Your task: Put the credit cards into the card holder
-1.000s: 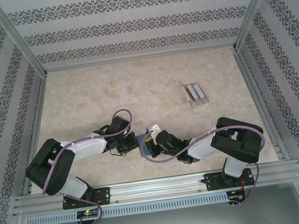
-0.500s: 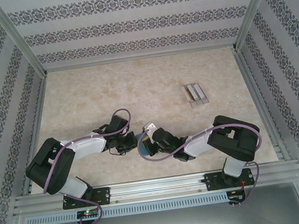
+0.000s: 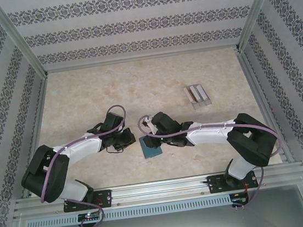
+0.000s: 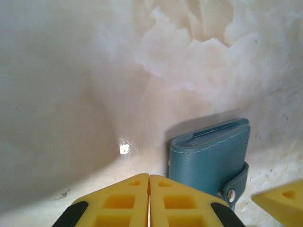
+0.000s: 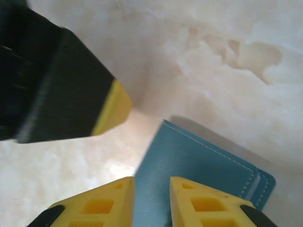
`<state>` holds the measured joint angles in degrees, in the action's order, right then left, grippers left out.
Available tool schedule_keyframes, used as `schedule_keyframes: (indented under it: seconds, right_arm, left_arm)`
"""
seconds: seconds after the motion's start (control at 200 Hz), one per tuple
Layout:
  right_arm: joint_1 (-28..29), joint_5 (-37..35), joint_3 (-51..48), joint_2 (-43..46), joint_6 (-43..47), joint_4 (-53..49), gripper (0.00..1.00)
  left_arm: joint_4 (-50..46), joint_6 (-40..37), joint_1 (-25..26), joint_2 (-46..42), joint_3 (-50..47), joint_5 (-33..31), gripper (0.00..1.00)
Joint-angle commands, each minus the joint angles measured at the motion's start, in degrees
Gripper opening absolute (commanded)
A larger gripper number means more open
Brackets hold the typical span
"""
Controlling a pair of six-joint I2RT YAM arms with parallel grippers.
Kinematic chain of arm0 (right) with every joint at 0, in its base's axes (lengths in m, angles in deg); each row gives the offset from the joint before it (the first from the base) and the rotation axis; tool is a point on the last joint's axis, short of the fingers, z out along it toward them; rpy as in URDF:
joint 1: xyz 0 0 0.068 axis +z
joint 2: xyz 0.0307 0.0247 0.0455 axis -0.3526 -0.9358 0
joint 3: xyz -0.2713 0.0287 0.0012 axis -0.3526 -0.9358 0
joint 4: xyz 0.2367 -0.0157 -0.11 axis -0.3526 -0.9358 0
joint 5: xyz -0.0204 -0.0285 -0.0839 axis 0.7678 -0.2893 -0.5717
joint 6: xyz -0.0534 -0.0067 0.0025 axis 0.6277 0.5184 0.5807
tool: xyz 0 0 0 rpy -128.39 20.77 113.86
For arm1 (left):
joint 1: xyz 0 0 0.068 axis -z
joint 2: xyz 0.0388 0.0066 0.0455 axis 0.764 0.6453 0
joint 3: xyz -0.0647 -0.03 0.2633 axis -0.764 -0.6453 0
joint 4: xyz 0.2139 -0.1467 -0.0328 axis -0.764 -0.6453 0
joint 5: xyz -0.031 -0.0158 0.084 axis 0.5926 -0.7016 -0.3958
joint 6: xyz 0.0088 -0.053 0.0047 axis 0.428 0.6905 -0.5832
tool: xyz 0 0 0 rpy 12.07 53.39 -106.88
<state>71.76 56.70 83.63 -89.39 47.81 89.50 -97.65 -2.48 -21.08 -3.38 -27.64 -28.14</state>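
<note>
since half a second ago the right arm has stretched out flatter, and its elbow has swung toward the right wall. the right tool [image 3: 148, 131] has drawn partly back off the holder [image 3: 150, 146], which it half covered before. the teal holder now lies mostly bare and flat on the desk [image 3: 83, 94], folded shut, just near of both tool tips. the left tool [image 3: 131, 140] has crept a little farther from the bases and sits just left of the holder.

from the left wrist, the left tool [image 4: 149, 198] has its yellow fingers pressed together on nothing. the holder [image 4: 210, 156] lies just right of them with its snap tab at the near corner. a finger of the right tool pokes in at the lower right.

from the right wrist, the right tool [image 5: 152, 203] is spread by a narrow gap with nothing seen in it, above the holder's [image 5: 199, 165] near-left edge. a black and yellow finger of the left tool hangs at upper left.

a pale grey striped piece [image 3: 197, 95] lies well apart toward the far right; nothing stands between it and the arms.

the desk is pale, marbled beige. patterned grey-on-white panels wall it in on three sides, with aluminium posts at the corners and a rail along the near edge.
</note>
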Motion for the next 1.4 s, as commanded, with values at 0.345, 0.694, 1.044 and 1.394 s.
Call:
schedule_keyframes:
  seconds: [0.345, 0.694, 1.044, 1.394]
  right_arm:
    - [-4.44, 8.77, 11.09, 1.31, -5.16, -30.84, 0.21]
    - [-0.86, 2.41, 21.79, -8.21, -10.16, -44.33, 0.32]
    - [2.76, -5.84, 27.22, -14.47, -12.57, -47.02, 0.33]
    - [3.11, -8.62, 29.37, -17.14, -12.66, -46.62, 0.36]
  left_arm:
    - [0.02, -2.86, -1.04, -0.43, -1.51, 1.92, 0.10]
    - [0.80, -3.61, -0.45, -4.88, -3.58, 6.08, 0.23]
    - [0.78, -4.04, -2.12, -3.59, -4.41, 7.27, 0.24]
    - [0.13, -5.38, -2.17, -1.68, -3.44, 8.14, 0.23]
